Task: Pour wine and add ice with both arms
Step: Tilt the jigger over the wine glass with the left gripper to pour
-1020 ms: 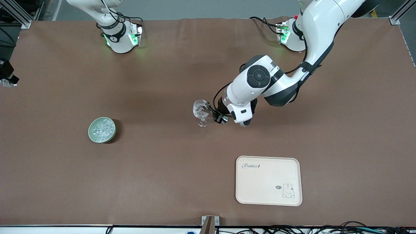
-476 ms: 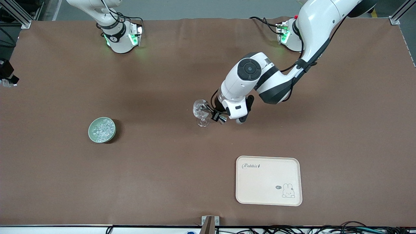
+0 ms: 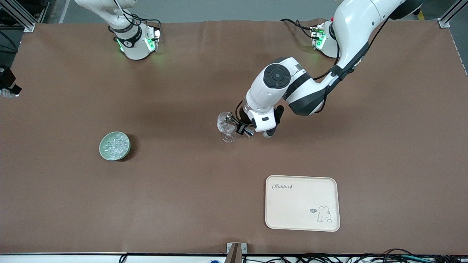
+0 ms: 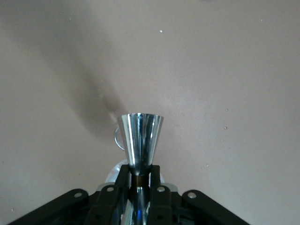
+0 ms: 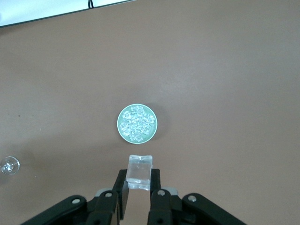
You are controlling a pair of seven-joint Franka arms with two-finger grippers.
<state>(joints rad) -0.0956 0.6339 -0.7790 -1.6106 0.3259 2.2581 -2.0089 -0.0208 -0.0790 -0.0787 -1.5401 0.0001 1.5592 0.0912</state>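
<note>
The left gripper (image 3: pixel 239 127) is hanging over the middle of the table, clenching a shiny metal measuring cup (image 4: pixel 139 140) by its narrow waist, with the cup's flared end sticking out past the fingertips (image 4: pixel 125 174). The cup is tipping sideways against the bowl of the stemmed glass (image 3: pixel 226 126), which is standing upright on the brown table (image 3: pixel 182 190) directly beneath and just beside this gripper. In the left wrist view a curved sliver of the glass's foot (image 4: pixel 117 138) is showing beside the cup, and parts of its bowl behind the cup and fingers. The right gripper (image 5: pixel 139 183) is hovering high above the table, grasping a single clear ice cube (image 5: pixel 140 171) between its fingers. Below and ahead of it, the pale green bowl (image 5: pixel 137 123) is sitting on the table, holding the rest of the ice (image 3: pixel 115 145), well apart from the glass toward the right arm's end. A cream tray (image 3: pixel 302 203) with a rabbit drawing is lying nearer the front camera than the left gripper's glass.
</note>
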